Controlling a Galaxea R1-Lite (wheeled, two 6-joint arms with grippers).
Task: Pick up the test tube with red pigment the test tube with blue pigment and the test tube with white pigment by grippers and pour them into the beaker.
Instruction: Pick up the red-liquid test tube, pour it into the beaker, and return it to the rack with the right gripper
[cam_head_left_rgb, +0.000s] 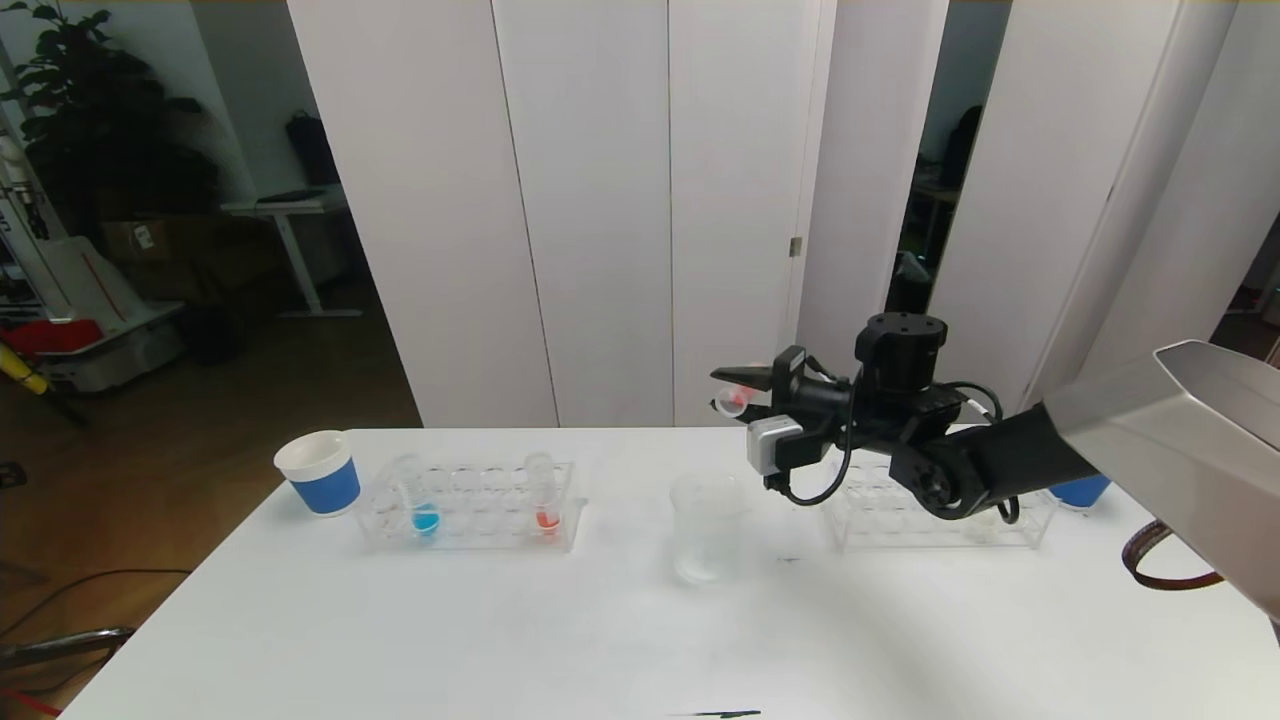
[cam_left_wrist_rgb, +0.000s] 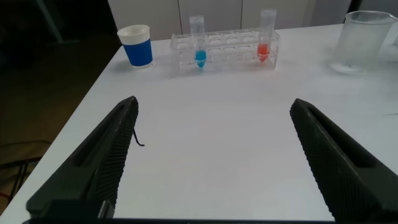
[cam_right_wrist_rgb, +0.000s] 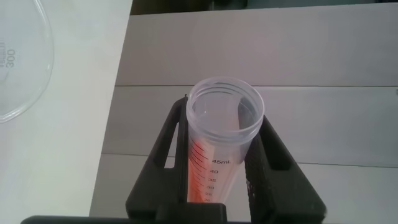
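Counted: two racks, two blue cups, one beaker (cam_head_left_rgb: 708, 525) at counter (cam_head_left_rgb: 600, 640) centre. Left rack (cam_head_left_rgb: 468, 505) holds the test tube with blue pigment (cam_head_left_rgb: 418, 505) plus one red tube (cam_head_left_rgb: 543, 495). Right pincer (cam_head_left_rgb: 738, 390), above and right of the beaker, clamps a tilted red-pigment tube (cam_right_wrist_rgb: 217, 155). Left pincer (cam_left_wrist_rgb: 211, 162) gapes wide over bare counter at lower frame.

Head cam looks down at table (cam_head_left_rgb: 400, 640); 2 wrist cams sit closer, sharing beaker (cam_left_wrist_rgb: 360, 40).
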